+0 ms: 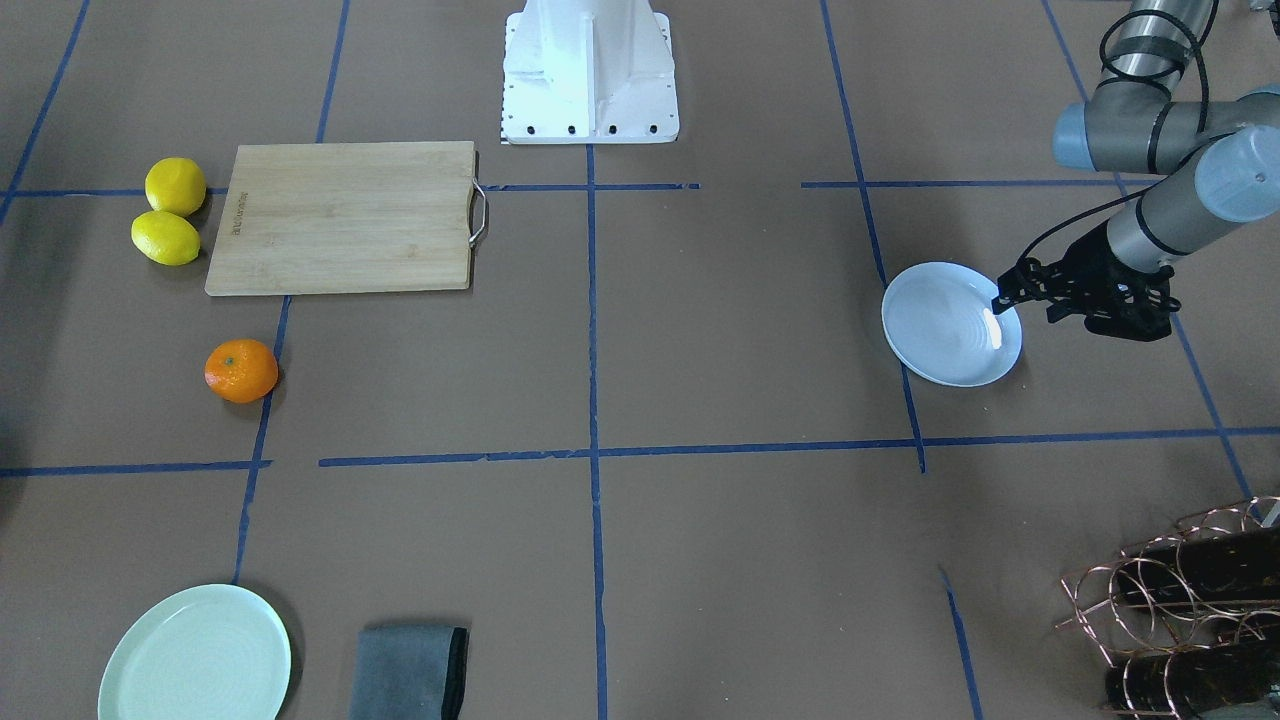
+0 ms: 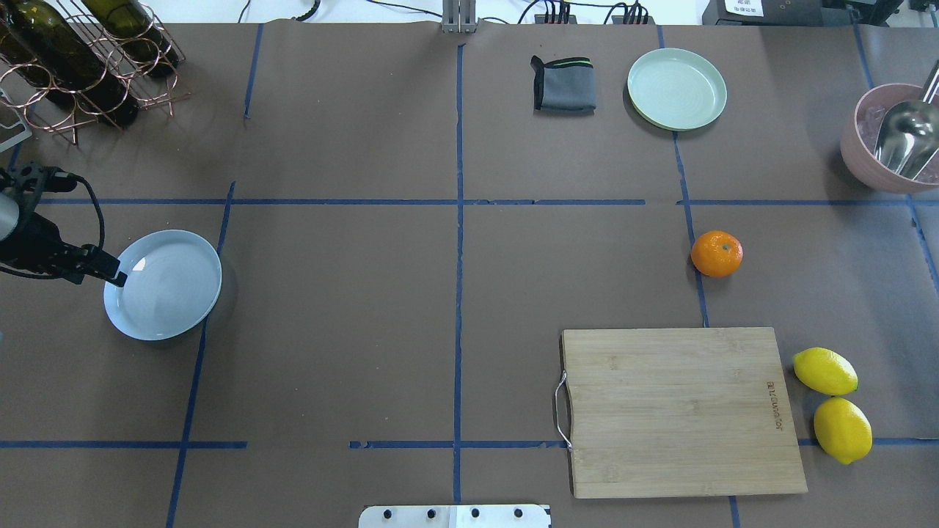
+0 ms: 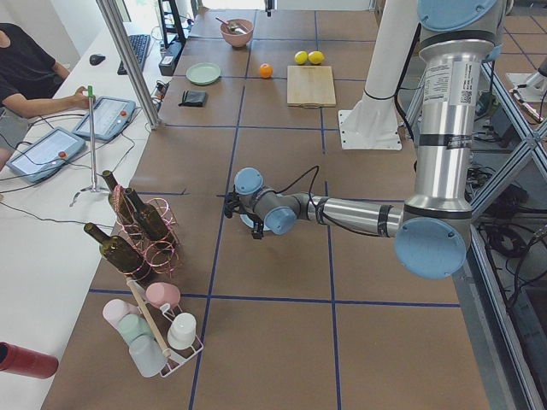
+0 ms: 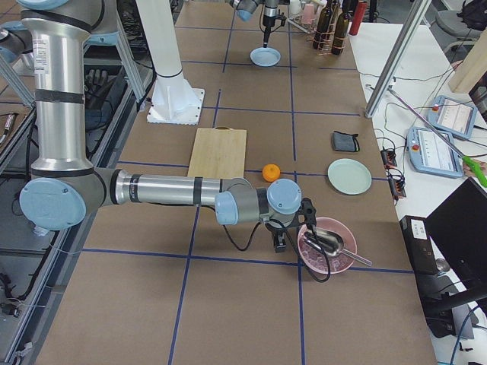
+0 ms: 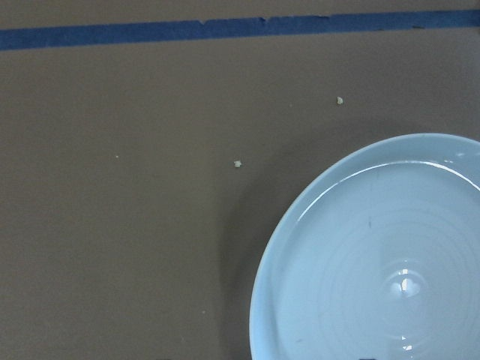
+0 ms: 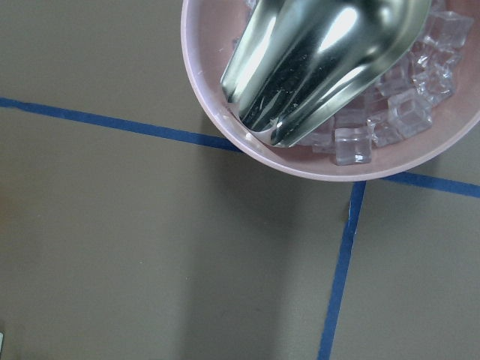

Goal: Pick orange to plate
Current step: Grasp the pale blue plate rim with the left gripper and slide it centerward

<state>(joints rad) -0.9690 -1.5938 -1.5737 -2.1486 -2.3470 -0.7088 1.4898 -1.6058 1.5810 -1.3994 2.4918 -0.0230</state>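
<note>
The orange (image 2: 717,254) sits alone on the brown table, on the robot's right side, just beyond the cutting board; it also shows as the orange (image 1: 241,370). The pale bluish-white plate (image 2: 165,286) lies far across on the robot's left side. My left gripper (image 2: 114,277) is at that plate's outer rim, its narrow dark fingertips (image 1: 1003,300) still wide apart at the rim. The left wrist view shows the plate (image 5: 375,262) close below. My right gripper (image 4: 280,245) hangs beside the pink bowl, well short of the orange (image 4: 270,172); it is open.
A wooden cutting board (image 2: 678,411) lies near the robot, two lemons (image 2: 825,370) to its right. A mint-green plate (image 2: 676,88) and a folded grey cloth (image 2: 563,84) lie at the far edge. A pink bowl (image 2: 873,172) holds ice and a metal scoop. A wine rack (image 2: 81,59) stands far left.
</note>
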